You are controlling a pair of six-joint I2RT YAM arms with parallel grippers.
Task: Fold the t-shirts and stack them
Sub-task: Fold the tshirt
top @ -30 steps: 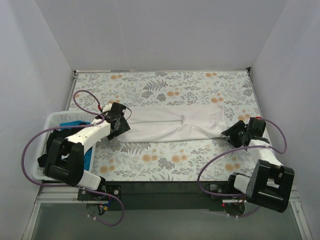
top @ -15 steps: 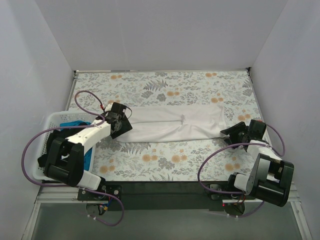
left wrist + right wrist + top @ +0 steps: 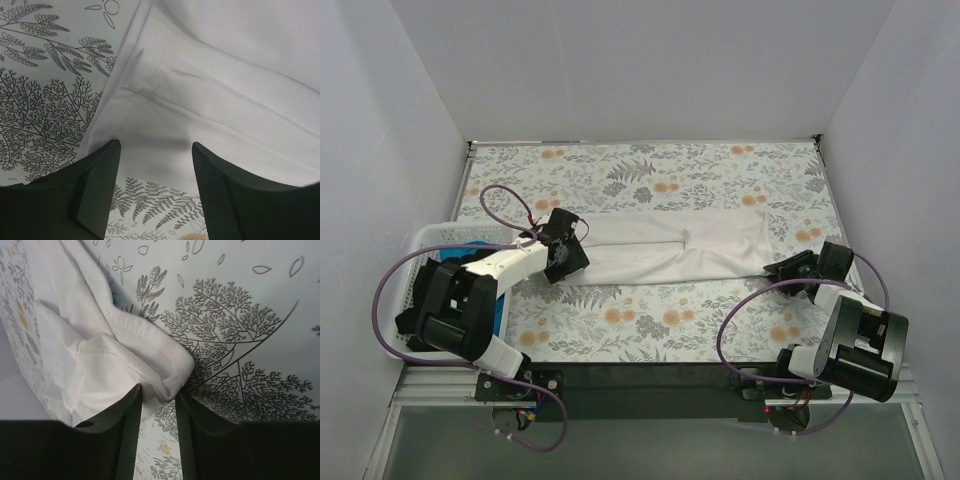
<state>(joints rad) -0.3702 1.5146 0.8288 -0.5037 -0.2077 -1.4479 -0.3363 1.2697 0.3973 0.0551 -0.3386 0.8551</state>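
Note:
A white t-shirt (image 3: pixel 670 250) lies folded into a long strip across the floral tablecloth (image 3: pixel 660 170). My left gripper (image 3: pixel 566 258) is at the strip's left end. In the left wrist view it (image 3: pixel 156 145) is open, with the shirt's edge (image 3: pixel 165 120) between its fingers. My right gripper (image 3: pixel 788 268) is at the strip's right end. In the right wrist view its jaws (image 3: pixel 159 390) are nearly together, with a bunched corner of the white shirt (image 3: pixel 165 367) between the tips. A bright blue shirt (image 3: pixel 499 312) lies in the basket. Black cloth lies there too.
A white slotted basket (image 3: pixel 420 245) stands at the table's left edge, partly covered by my left arm. White walls close in the table on the left, back and right. Purple cables loop off both arms.
My right arm has dropped lower at the shirt's right corner. My left gripper has shifted slightly right along the shirt's left end. The shirt itself has not moved.

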